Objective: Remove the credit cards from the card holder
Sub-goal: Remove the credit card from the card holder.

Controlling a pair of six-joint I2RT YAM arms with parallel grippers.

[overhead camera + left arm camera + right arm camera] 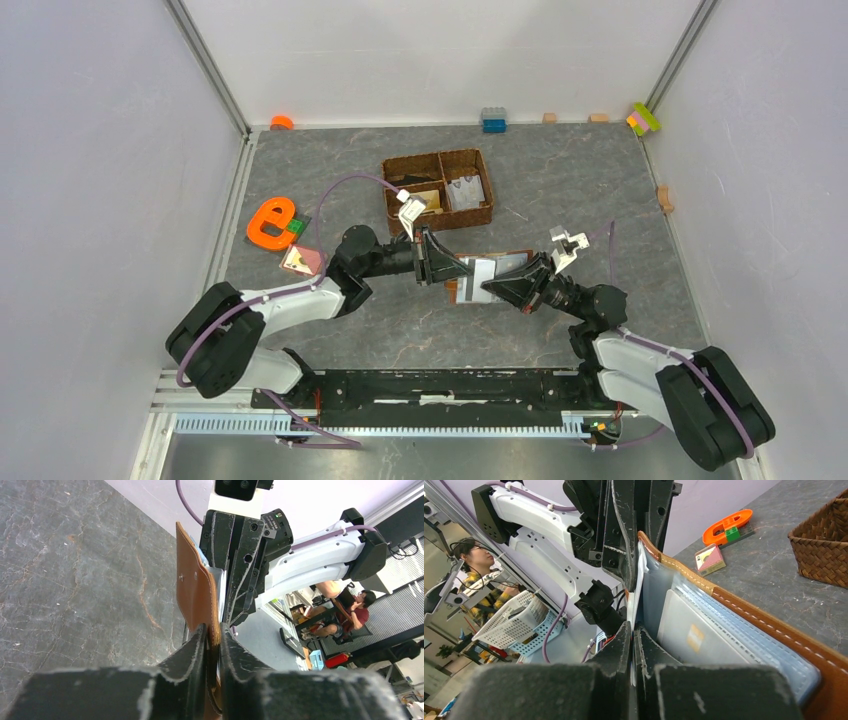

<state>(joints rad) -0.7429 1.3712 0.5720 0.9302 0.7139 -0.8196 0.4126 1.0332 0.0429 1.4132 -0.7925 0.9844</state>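
left gripper: your left gripper (212,632) has its jaws narrow, with the holder's (512,262) brown outer flap between the fingers (192,652). The leather fills the gap, so you've got a pinch on that end.
right gripper: your right gripper (633,627) is almost closed. A thin pale sheet (638,587) runs straight down into the slit between the fingers (651,652). You can't tell from here whether it's a card or a pocket flap.
facing: the two grippers point at each other, close together, with the holder spanning between them.
holder: it's opened out and held mid-table, just in front of the basket (430,158). In the right wrist view the brown stitched edge runs off to the right and the pale blue inside faces the camera.
card: one grey-white card (691,637) with a small tan patch sits in a clear pocket, beside the right fingers but not touching them.
basket: the right compartment holds a flat pale item (467,190) and the front-left one holds a tan item (432,199). Both are too small for you to tell what they are.
table: grey marble-look top (580,190).
clutter: an orange letter (268,222) and a pink triangle block (300,260) lie left of your left arm, well apart from the holder.
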